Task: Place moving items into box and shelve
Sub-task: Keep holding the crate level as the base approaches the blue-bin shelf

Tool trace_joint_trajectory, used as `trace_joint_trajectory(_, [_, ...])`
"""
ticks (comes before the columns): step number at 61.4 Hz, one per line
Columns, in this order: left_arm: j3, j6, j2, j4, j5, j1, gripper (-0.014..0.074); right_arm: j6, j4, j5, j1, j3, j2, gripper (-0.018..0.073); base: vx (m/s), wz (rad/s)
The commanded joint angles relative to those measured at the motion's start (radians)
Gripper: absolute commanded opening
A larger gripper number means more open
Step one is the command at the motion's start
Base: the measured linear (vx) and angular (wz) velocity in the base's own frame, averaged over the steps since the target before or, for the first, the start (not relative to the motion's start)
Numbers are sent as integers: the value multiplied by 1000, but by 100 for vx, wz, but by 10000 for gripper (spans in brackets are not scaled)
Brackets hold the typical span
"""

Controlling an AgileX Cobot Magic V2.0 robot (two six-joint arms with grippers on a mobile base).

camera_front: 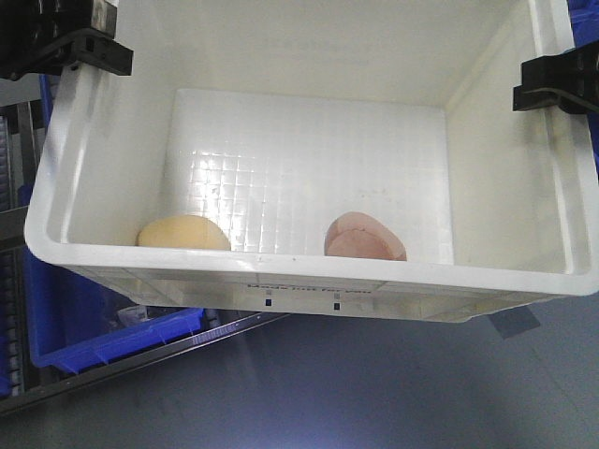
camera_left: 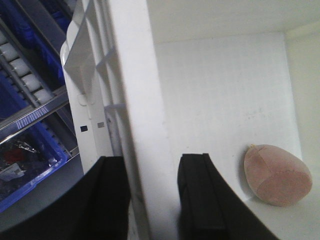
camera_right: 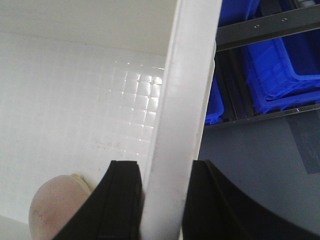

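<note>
The white box (camera_front: 309,281) hangs tilted in the air, held by its two side walls. On its gridded floor, against the near wall, lie the moving items: a cream-yellow toy (camera_front: 184,234) on the left and a pink toy (camera_front: 365,236) right of the middle. My left gripper (camera_front: 89,47) is shut on the left wall (camera_left: 137,100), one finger (camera_left: 112,195) outside and one inside. My right gripper (camera_front: 552,89) is shut on the right wall (camera_right: 175,125) in the same way. The pink toy (camera_left: 277,175) (camera_right: 55,210) shows in both wrist views.
Blue plastic bins (camera_front: 103,341) (camera_right: 280,75) sit on a metal rack (camera_right: 260,22) behind and below the box. A roller track (camera_left: 25,70) runs on the left. Grey floor (camera_front: 374,393) lies beneath.
</note>
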State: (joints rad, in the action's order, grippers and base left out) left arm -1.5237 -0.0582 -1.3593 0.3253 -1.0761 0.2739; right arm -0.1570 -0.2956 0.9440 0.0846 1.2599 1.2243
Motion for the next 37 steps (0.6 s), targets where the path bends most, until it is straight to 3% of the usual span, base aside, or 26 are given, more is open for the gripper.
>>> trace_joint_trajectory(1, [-43, -14, 46, 144, 119, 16, -6, -15, -110, -112, 5, 43, -37, -6, 3, 29])
trace_joint_trajectory(37, [-43, -14, 46, 144, 119, 16, -6, -15, -110, -112, 5, 43, -37, -6, 2, 34])
